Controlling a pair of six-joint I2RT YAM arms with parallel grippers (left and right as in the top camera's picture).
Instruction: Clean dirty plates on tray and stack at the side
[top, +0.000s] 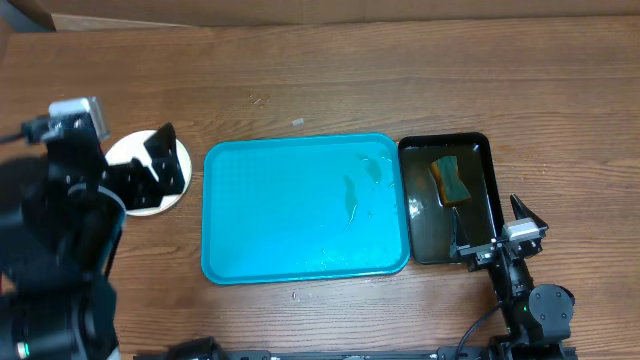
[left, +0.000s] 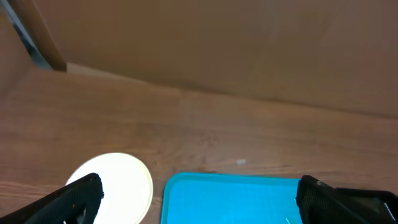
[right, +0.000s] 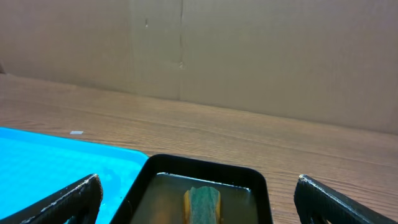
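The left gripper (top: 166, 162) (left: 199, 191) stood wide open and held nothing, poised over the right part of the plates (top: 128, 160) (left: 115, 184), of which only a white top face showed, on the table just left of the tray (top: 280, 210) (left: 230, 199). The right gripper (top: 492, 228) (right: 198, 186) was also spread wide and empty, at the near edge of the black tray (top: 485, 150) (right: 205, 167), where a sponge (top: 450, 180) (right: 203, 204) lay in murky water. The turquoise tray lay flat with its long axis running left to right, between the plates and the black tray.
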